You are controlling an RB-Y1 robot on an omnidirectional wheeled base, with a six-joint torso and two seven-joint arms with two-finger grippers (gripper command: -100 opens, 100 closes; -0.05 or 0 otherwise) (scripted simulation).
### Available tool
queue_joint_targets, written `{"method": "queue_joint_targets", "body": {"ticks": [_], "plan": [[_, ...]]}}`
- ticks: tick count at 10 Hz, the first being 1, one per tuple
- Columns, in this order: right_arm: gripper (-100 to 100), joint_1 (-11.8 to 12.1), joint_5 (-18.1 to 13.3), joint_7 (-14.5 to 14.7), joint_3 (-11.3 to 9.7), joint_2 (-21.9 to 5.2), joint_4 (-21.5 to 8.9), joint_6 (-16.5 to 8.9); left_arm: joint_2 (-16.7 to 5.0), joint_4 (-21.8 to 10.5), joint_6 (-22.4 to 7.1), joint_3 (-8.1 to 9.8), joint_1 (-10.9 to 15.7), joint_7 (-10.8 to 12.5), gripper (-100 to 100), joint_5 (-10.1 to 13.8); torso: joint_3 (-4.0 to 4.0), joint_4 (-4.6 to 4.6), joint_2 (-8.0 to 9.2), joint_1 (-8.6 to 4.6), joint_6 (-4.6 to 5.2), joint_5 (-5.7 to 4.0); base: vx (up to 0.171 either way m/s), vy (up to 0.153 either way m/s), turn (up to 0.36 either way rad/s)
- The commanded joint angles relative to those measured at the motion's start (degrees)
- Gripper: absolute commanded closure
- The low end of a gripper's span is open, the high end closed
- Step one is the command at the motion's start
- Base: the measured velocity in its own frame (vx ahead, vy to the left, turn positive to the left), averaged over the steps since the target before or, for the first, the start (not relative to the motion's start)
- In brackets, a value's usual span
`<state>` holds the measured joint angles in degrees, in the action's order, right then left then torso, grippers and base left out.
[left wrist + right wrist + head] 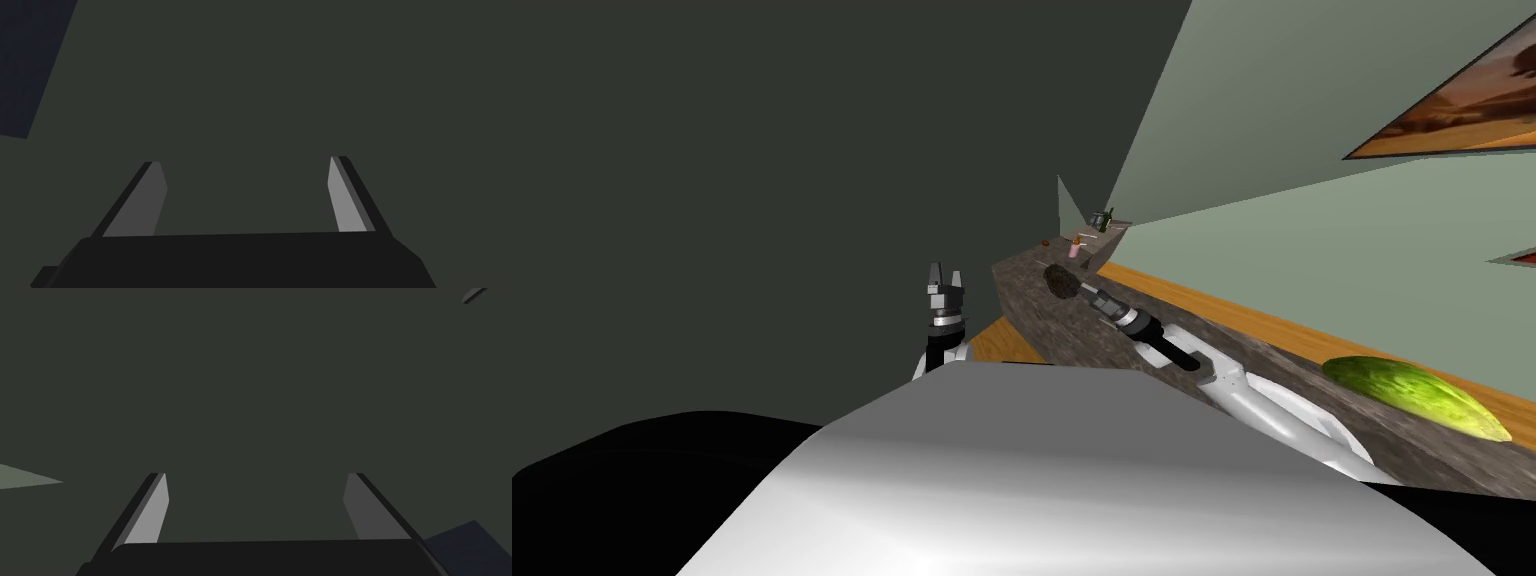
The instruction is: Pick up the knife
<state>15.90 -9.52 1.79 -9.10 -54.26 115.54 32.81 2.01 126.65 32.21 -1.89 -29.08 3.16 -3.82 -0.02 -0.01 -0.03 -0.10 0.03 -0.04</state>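
Observation:
A mottled brown-grey counter point(1072, 335) runs away from me along the pale green wall. Small things lie at its far end, among them a thin pale sliver point(1087, 236) that may be the knife; I cannot tell for sure. My right arm reaches out low over the counter, and its gripper point(1059, 281) stops short of those things. The right wrist view has that gripper point(256, 488) open against an empty dark background. My left gripper point(945, 272) points upward beside the counter's end, and the left wrist view shows its fingers point(150, 200) open with nothing between them.
A long green vegetable point(1417, 395) lies on the counter close to me on the right. At the far end stand a dark green bottle point(1105, 220), a small pink item point(1075, 248) and a small brown item point(1046, 242). An empty dark background lies on the left.

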Motion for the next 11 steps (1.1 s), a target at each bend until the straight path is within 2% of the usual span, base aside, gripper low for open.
{"method": "queue_joint_targets", "body": {"ticks": [1, 2, 3, 4, 5, 6, 7, 8, 9, 10, 11], "plan": [[-100, 0.52, -0.73, 0.21, -0.85, -2.81, -0.89, 0.52, 0.00, 0.00, 0.00, 0.00, 0.00, 0.00, 0, 0.00, 0.00, 0.00, 0.00, 0.00, 0.00, 0.00, -0.010, -0.014, 0.092], [-100, 0.96, -1.98, 0.17, -2.50, -4.62, -2.93, 1.18, 0.00, 0.00, 0.00, 0.00, -0.01, 0.00, 0, 0.00, 0.00, 0.01, 0.00, 0.02, 0.03, 0.01, 0.004, -0.007, 0.252], [-100, 0.96, -1.98, 0.17, -2.50, -6.46, -2.93, 1.18, 0.00, 0.00, 0.00, 0.00, 0.00, 0.00, 0, 0.00, -0.02, -0.01, -0.05, 0.04, -0.02, 0.01, 0.000, -0.005, 0.079], [-100, 1.47, -3.22, 0.13, -4.17, -8.32, -5.04, 1.84, 0.00, 0.00, 0.00, 0.00, -0.01, 0.00, 0, 0.00, -0.02, 0.00, -0.04, 0.05, 0.04, 0.01, 0.020, 0.009, 0.188], [-100, 1.47, -3.22, 0.13, -4.17, -10.14, -5.04, 1.84, 0.00, 0.00, 0.00, 0.00, 0.00, 0.00, 0, 0.00, -0.06, -0.02, -0.10, 0.10, -0.01, 0.02, 0.002, -0.001, 0.049], [-100, 2.04, -4.45, 0.07, -5.84, -11.94, -7.11, 2.48, 0.00, 0.00, 0.00, 0.00, -0.01, 0.00, 0, 0.00, -0.04, -0.01, -0.08, 0.08, 0.04, 0.02, 0.016, 0.003, 0.188], [-100, 2.04, -4.45, 0.07, -5.84, -13.83, -7.23, 2.48, 0.00, 0.00, 0.00, 0.00, 0.00, 0.00, 0, 0.00, -0.06, -0.02, -0.10, 0.08, 0.01, 0.02, -0.002, -0.006, 0.058], [-100, 2.67, -5.67, 0.02, -7.50, -15.78, -9.39, 3.11, 0.00, 0.00, 0.00, 0.00, -0.01, 0.00, 0, 0.00, -0.03, -0.01, -0.05, 0.06, 0.04, 0.02, 0.016, 0.000, 0.178], [-100, 2.67, -5.67, 0.02, -7.50, -17.48, -9.49, 3.11, 0.00, 0.00, 0.00, 0.00, -0.01, 0.00, 0, 0.00, -0.05, -0.02, -0.09, 0.06, 0.02, 0.02, 0.011, -0.001, 0.118], [-100, 3.35, -6.86, -0.05, -9.14, -19.82, -11.50, 3.72, 0.00, 0.00, 0.00, 0.00, -0.01, 0.00, 0, 0.00, -0.05, -0.01, -0.09, 0.08, 0.03, 0.02, 0.029, 0.006, 0.188], [-100, 3.35, -6.86, -0.05, -9.14, -21.06, -11.82, 3.72, 0.00, 0.00, 0.00, 0.00, -0.01, 0.00, 0, 0.00, -0.08, -0.03, -0.14, 0.09, 0.01, 0.02, 0.021, 0.010, 0.070]]}}
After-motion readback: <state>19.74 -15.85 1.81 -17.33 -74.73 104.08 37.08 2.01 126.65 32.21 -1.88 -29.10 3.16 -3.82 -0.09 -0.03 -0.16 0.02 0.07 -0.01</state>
